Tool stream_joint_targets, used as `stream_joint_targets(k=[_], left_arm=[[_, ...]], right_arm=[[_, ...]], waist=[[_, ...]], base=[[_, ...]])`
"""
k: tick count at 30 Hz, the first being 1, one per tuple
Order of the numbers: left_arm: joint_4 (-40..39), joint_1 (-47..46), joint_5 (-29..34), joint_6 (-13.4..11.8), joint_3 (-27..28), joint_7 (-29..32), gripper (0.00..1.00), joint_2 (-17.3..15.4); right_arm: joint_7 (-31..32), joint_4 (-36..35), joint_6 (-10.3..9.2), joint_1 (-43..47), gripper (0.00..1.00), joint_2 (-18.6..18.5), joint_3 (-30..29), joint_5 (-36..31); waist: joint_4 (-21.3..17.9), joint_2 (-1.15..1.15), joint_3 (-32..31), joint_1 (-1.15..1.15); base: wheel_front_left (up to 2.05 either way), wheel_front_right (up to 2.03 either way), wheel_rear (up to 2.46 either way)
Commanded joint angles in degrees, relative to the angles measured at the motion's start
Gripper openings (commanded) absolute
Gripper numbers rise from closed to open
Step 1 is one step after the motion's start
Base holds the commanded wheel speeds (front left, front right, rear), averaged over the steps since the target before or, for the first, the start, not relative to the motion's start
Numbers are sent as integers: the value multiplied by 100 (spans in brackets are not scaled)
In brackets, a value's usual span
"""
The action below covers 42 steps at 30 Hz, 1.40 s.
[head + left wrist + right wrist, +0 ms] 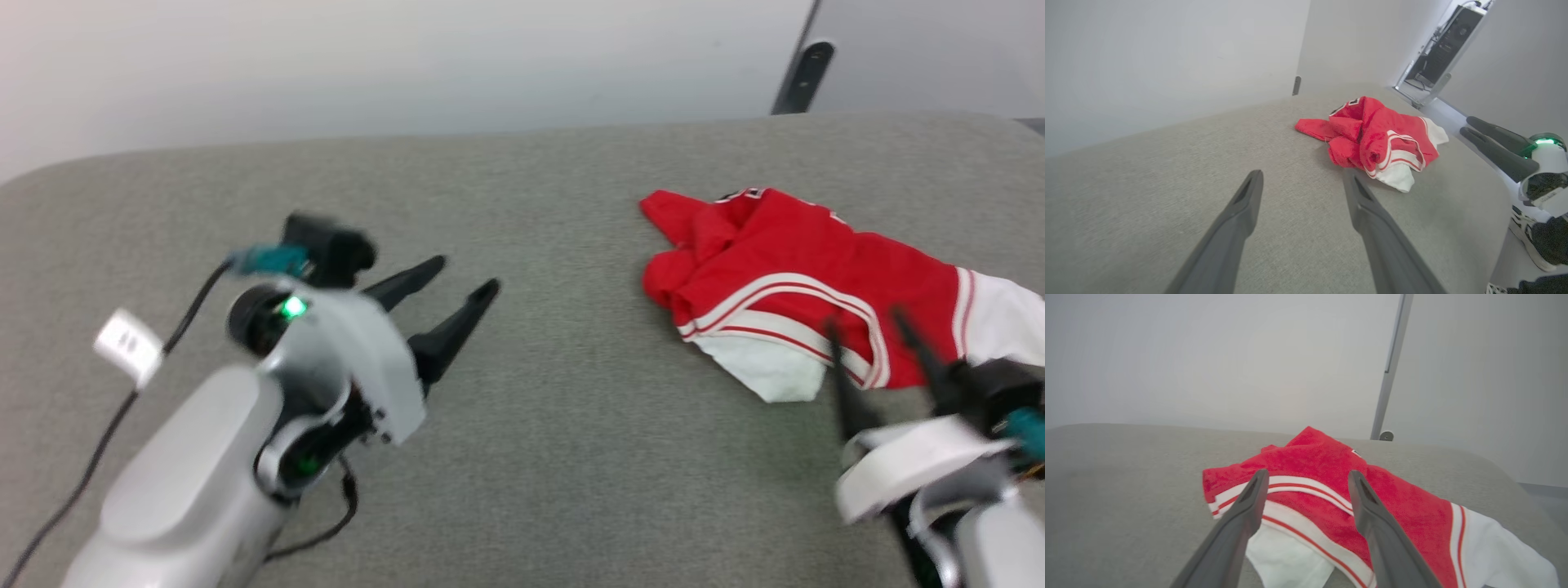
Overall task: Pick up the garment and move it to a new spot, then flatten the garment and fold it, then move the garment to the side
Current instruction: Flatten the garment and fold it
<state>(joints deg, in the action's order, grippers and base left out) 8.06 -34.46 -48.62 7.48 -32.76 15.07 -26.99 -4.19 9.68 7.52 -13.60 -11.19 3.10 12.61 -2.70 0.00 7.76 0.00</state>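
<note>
We see the garment (pixel 800 278), a red jersey shirt with white short sleeves and white-and-red striped trim, lying crumpled on the right side of a wide grey fabric-covered surface (pixel 531 425) with rounded far corners. It is bunched and partly folded over itself. A white sleeve runs off toward the right edge, and another patch of white cloth shows at its near side under the striped band. A scrap of black lettering shows at its far edge, too small for us to read.

Our right gripper (pixel 864 320) is at the near right, its two long dark fingers spread apart and pointing away over the near striped edge of the shirt. In the right wrist view the right gripper (pixel 1307 473) has nothing between its fingers, with the trim of the garment (pixel 1331 486) lying beyond and below them. We cannot tell whether the tips touch the cloth.

Our left gripper (pixel 467 273) is well to the left of the shirt above bare grey fabric, fingers apart and empty. From the left wrist view, the left gripper (pixel 1302 174) points toward the garment (pixel 1376 134), and the right gripper (pixel 1466 125) shows beyond the shirt's right side.

A dark upright post (pixel 804 73) stands beyond the far right edge against a pale wall.
</note>
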Motion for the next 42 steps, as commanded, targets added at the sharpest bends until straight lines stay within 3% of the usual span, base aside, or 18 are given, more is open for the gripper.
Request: stream_joint_targets(k=[1, 8, 16, 21, 27, 39, 40, 41, 42], left_arm=[[54, -186, -117, 2, -104, 116, 100, 24], [1125, -1432, -1152, 2, -824, 1431, 100, 586], [2490, -2014, -1352, 1, -1607, 2117, 100, 1215], [3149, -2034, -1462, 1, -1794, 2127, 100, 1364], [3816, -2205, -1732, 1, -1640, 2014, 100, 1574], [4004, -2501, -2149, 1, -1583, 1787, 100, 1949], [4029, -2530, -2166, 1, -1594, 1757, 96, 1963], [4056, -2533, -2186, 1, -1613, 1750, 31, 1974], [4075, -2546, -2193, 1, -1635, 1743, 0, 1983]], right_arm=[[31, -119, -6, 134, 100, 34, 145, 3], [303, -1043, -6, 774, 100, 126, 820, 29], [349, -1475, -6, 876, 100, 260, 904, -87], [263, -1513, -6, 852, 100, 389, 878, -116], [163, -1487, -6, 807, 100, 452, 909, -142], [68, -1404, -6, 711, 100, 530, 895, -160], [64, -1402, -6, 712, 100, 538, 905, -160], [58, -1395, -6, 702, 100, 543, 910, -163], [54, -1397, -6, 695, 100, 548, 915, -165]], waist=[[-232, 0, -65, 0], [-624, 0, 117, 0], [-1205, 0, 411, 0], [-1515, 0, 608, 0], [-1703, 0, 760, 0], [-1734, 0, 846, 0], [-1732, 0, 857, 0], [-1728, 0, 855, 0], [-1722, 0, 855, 0]], base=[[0, 0, 0], [0, 0, 0], [0, 0, 0], [0, 0, 0], [0, 0, 0], [0, 0, 0], [0, 0, 0], [0, 0, 0], [0, 0, 0]])
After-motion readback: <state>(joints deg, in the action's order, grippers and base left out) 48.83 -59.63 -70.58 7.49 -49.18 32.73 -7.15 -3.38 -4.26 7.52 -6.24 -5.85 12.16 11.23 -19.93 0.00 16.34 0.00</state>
